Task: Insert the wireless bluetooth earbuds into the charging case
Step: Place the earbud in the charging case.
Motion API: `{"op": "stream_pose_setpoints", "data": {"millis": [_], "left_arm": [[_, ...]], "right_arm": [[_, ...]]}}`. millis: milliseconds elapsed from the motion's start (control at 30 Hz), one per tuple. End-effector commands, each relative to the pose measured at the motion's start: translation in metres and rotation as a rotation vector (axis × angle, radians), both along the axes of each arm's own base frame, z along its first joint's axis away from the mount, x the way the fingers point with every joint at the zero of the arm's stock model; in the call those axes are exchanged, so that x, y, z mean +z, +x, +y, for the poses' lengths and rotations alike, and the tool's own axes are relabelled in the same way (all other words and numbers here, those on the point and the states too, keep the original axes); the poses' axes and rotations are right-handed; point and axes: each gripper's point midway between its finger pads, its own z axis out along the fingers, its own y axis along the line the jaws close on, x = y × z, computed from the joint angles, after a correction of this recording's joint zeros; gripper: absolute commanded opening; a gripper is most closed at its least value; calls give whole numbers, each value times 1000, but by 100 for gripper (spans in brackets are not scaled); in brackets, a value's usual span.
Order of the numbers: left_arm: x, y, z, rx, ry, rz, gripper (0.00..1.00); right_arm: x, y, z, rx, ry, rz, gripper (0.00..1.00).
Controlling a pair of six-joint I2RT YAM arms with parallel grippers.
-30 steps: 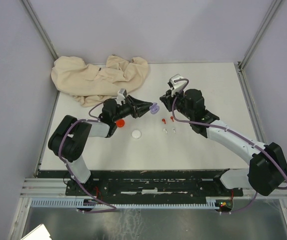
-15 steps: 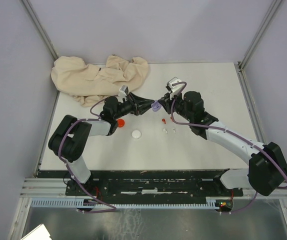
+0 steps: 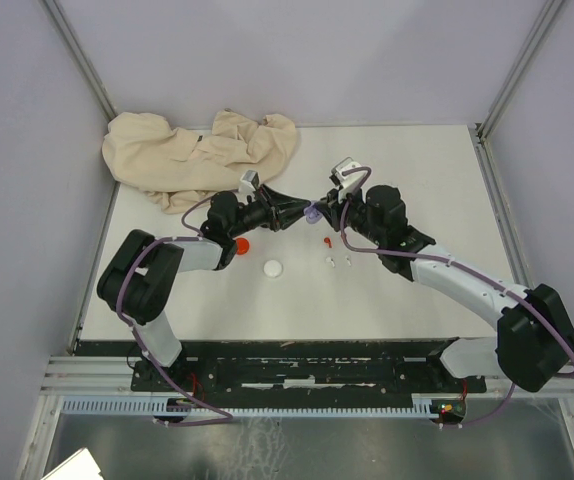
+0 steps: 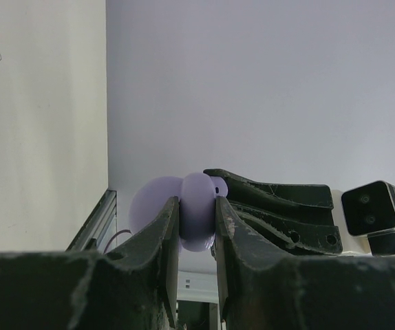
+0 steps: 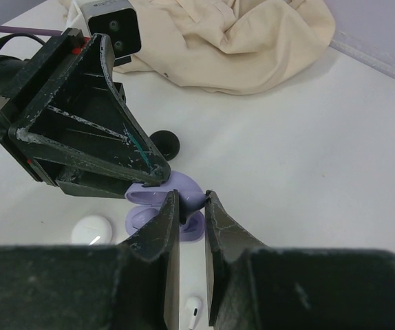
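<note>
My left gripper (image 3: 302, 211) is shut on the open pale purple charging case (image 3: 312, 212) and holds it above the table. In the left wrist view the case (image 4: 197, 216) sits clamped between the fingers. My right gripper (image 3: 326, 212) meets it from the right, shut on a pale purple earbud (image 5: 192, 201) at the case's open mouth (image 5: 157, 194). The bud also shows in the left wrist view (image 4: 219, 185). A red earbud (image 3: 327, 241) and two white earbuds (image 3: 331, 262) (image 3: 349, 263) lie on the table below. One white earbud (image 5: 194, 309) shows in the right wrist view.
A beige cloth (image 3: 197, 155) lies heaped at the back left. A red disc (image 3: 239, 243) and a white disc (image 3: 273, 268) lie under the left arm. A black disc (image 5: 164, 143) lies behind the left gripper's fingers (image 5: 101, 130).
My right gripper has moved left to the case. My left gripper has stayed nearly in place with the case, so the two now meet.
</note>
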Motion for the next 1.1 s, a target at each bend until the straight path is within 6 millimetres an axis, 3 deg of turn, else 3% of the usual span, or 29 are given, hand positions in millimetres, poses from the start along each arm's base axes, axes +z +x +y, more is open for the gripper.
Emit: {"op": "stream_pose_setpoints", "data": {"millis": [0,633,767,933,1067], "left_arm": [[27,2,-4,-13,-42,-88,3],[31,5,-5,-8,-64,-88,3],[32,6,-5,-7,-65,-88,3],[29,6,-5,-6,-63,-84,3],[26,8,-4,3,-61,-76,3]], "right_arm": [[11,-8,2,21,16,-33,2],[3,-13,-5,2,-6,-10,5],[4,-12,-5,-13,1,11,22],[18,-13,-4,-16,49,-7,51],[43,-11,-11,-66,130,-55,60]]}}
